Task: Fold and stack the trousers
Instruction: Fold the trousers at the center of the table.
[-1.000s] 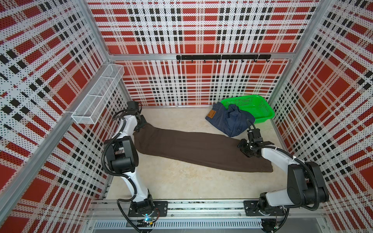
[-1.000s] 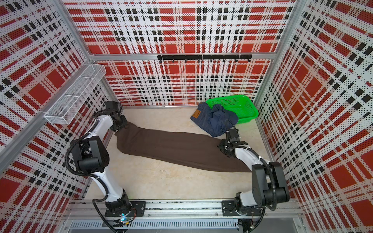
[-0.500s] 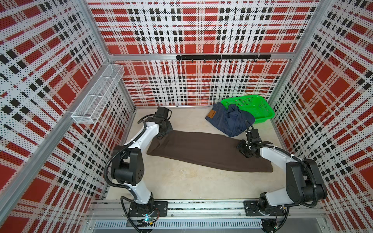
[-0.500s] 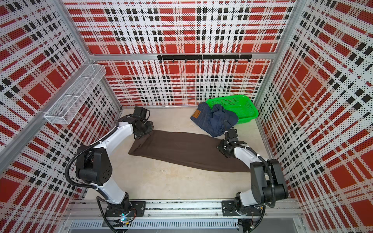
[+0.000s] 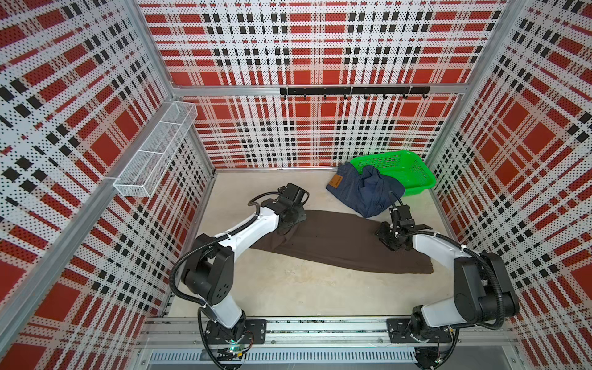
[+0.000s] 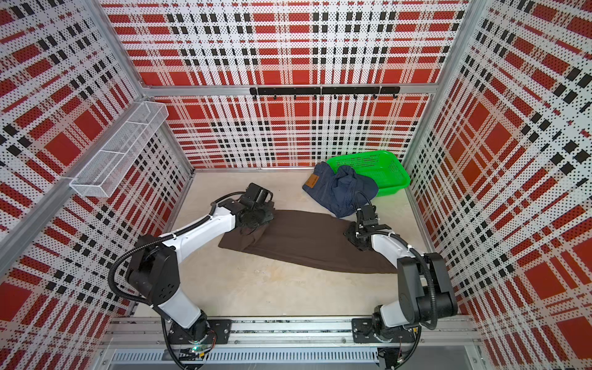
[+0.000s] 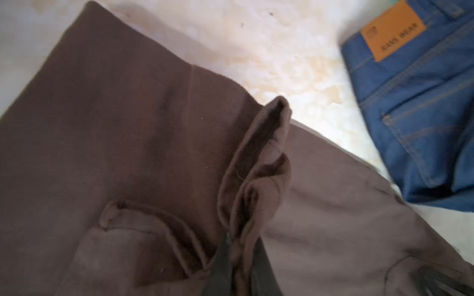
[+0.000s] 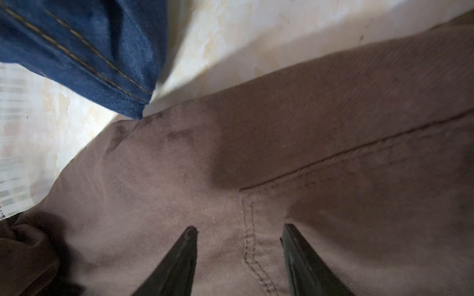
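1. My left hand [image 7: 239,249] is pressed together, pinching a bunched edge of the brown trousers [image 5: 339,243] near 10 o'clock.
2. My right hand [image 8: 239,228] is spread, with its tips set on the same pair near 3 o'clock.
3. That pair lies across the middle of the tabletop [image 5: 288,288]. I judge it soft, light and limp, so I'd grip hems or seams.
4. The denim trousers [image 5: 365,195] lie crumpled at 1 o'clock. They are probably stiffer, so I'd take the waistband.

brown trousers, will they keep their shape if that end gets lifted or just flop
Probably floppy: the brown trousers bunch into soft folds where the left gripper pinches them. Likely light for their size, since one small pinch holds that end up.
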Available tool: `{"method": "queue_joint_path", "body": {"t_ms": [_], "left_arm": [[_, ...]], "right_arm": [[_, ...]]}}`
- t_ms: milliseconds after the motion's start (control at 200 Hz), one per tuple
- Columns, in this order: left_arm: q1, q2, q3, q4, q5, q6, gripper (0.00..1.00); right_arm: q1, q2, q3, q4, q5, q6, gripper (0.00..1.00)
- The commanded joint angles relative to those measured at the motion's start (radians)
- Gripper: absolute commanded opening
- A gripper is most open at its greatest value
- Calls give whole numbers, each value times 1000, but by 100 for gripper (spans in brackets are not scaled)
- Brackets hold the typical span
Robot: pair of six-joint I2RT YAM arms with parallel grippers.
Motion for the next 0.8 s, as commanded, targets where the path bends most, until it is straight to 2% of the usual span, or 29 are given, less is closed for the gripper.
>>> {"method": "queue_joint_path", "body": {"t_ms": [0,301,581,797], "left_arm": [[-39,19,20,49,-46,-46,0],[-82,99,51,78,-58,-48,0],[-97,103,114,80,-79,-31,0],[-120,158,66,98,-20,-31,0]], "right_arm": [[13,-26,-14,5,14,10,57],[13,-52,-28,1,18,11,57],[13,-66,-27,-15,27,11,57],[14,-57,-26,-10,26,17,57]]}}
